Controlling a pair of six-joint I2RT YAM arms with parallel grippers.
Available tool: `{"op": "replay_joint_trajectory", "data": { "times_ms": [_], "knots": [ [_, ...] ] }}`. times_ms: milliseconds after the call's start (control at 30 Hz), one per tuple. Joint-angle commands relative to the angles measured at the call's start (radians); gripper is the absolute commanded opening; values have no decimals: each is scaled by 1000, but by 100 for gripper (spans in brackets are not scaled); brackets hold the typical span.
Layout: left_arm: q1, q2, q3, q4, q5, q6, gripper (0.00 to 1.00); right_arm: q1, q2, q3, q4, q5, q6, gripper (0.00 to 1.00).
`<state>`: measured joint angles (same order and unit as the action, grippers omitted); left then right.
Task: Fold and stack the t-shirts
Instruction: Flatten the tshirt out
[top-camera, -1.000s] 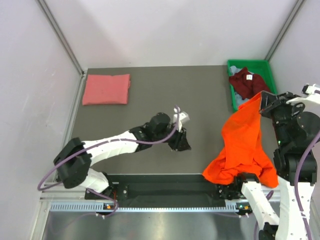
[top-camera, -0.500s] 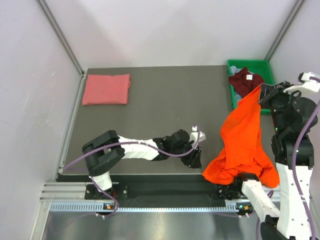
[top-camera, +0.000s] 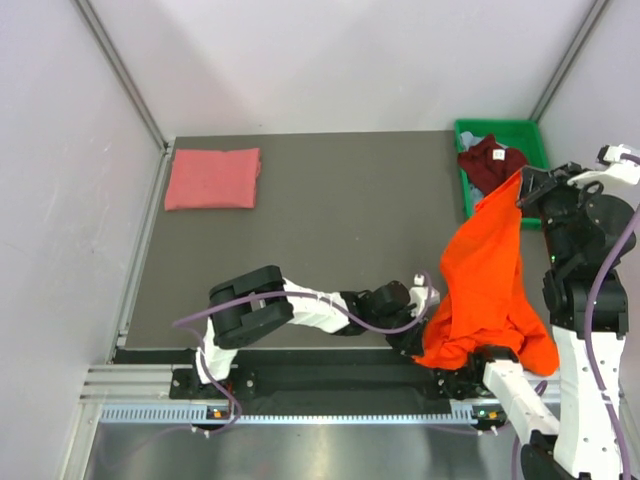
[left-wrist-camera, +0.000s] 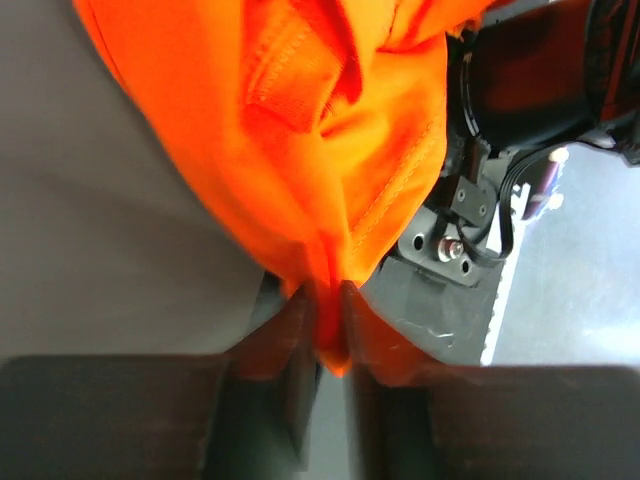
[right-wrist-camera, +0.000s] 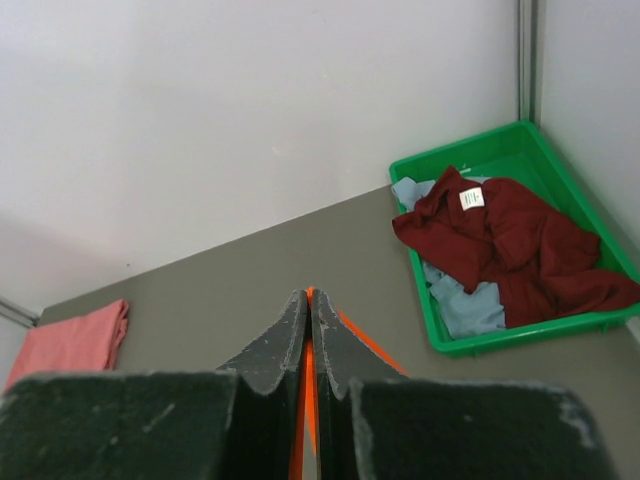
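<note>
A: orange t-shirt (top-camera: 488, 285) – where is it, top view?
B: Hangs at the right near corner of the bench (top-camera: 330, 220). Top end pinched in the right tool (top-camera: 522, 186), held up off the bench; bottom bunches over the near edge by the right arm's base. Left arm lies low along the near edge, left tool (top-camera: 422, 332) at the shirt's lower left hem.
A: Other shirts?
B: pink t-shirt (top-camera: 212, 178) folded flat, far left corner. maroon t-shirt (top-camera: 490, 163) crumpled in the green bin (top-camera: 505, 127), far right corner.
A: Left wrist cam?
B: Fingers (left-wrist-camera: 285, 335) narrow, a hem corner of the orange cloth nipped btw them. Rest of the shirt fills the upper frame, folds & a stitched seam showing. Bench on the left, arm-base hardware on the right.
A: Right wrist cam?
B: Right tool fully closed, a thin strip of orange sandwiched btw the pads. Beyond it the bin, w/ the maroon one lying on top of the blue-grey t-shirt (right-wrist-camera: 460, 300); white label at the maroon collar. Pink one at the frame's left edge.
</note>
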<state>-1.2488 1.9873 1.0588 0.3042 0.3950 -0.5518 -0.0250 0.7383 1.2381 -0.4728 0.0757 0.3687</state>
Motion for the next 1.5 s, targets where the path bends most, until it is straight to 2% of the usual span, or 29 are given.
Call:
{"op": "replay_joint_trajectory", "data": {
  "times_ms": [0, 33, 133, 167, 300, 333, 367, 467, 500, 533, 600, 667, 767, 933, 1033, 1067, 1133, 1200, 1267, 1300, 1467],
  "knots": [
    [-11, 10, 35, 65, -19, -7, 16, -12, 4, 29, 53, -10, 12, 0],
    [-11, 4, 32, 61, -51, -7, 0, -12, 4, 23, 54, -11, 13, 0],
    [-6, -48, 23, 15, -119, -7, 0, -12, 18, 12, 62, -20, 15, 0],
    [-5, -67, 21, -9, -183, 4, 0, -12, 21, 5, 66, -30, 13, 0],
    [61, -204, 61, -253, -367, 21, 0, -12, 44, -28, 103, -73, 12, 0],
    [80, -278, 66, -361, -387, 24, 0, -10, 62, -28, 121, -73, 12, 0],
    [100, -315, 67, -402, -486, 30, 0, -12, 68, -28, 128, -114, 18, 0],
    [170, -451, 70, -548, -588, 76, 0, -10, 102, -25, 148, -129, 33, 0],
    [183, -479, 82, -578, -682, 88, 0, -10, 108, -25, 151, -131, 36, 0],
    [189, -514, 98, -667, -720, 96, 0, -10, 119, -31, 155, -134, 38, 0],
    [192, -530, 147, -736, -772, 133, 0, -10, 128, -38, 166, -143, 44, 0],
    [192, -521, 171, -804, -750, 144, 0, -10, 138, -61, 165, -139, 44, 0],
    [186, -484, 161, -842, -644, 119, 0, -10, 144, -106, 148, -108, 36, 0],
    [175, -415, 38, -853, -530, 38, 0, -12, 179, -129, 111, -76, -16, 0],
    [173, -432, -2, -875, -479, 13, 25, -12, 203, -121, 59, -13, -62, 0],
    [176, -452, -11, -882, -484, 4, 37, -12, 208, -123, 50, 27, -77, 0],
    [193, -542, -14, -878, -484, -2, 45, -15, 213, -141, 37, 55, -85, 0],
    [287, -635, -45, -817, -356, -2, 50, -23, 213, -158, 31, 75, -86, 0],
    [418, -677, -112, -754, -262, -3, 50, -30, 210, -175, 30, 84, -73, 0],
    [445, -699, -131, -732, -231, 1, 50, -38, 204, -183, 31, 82, -68, 0],
    [540, -642, -160, -711, -251, 23, 49, -62, 177, -241, 33, 101, -57, 0]
  ]
}}
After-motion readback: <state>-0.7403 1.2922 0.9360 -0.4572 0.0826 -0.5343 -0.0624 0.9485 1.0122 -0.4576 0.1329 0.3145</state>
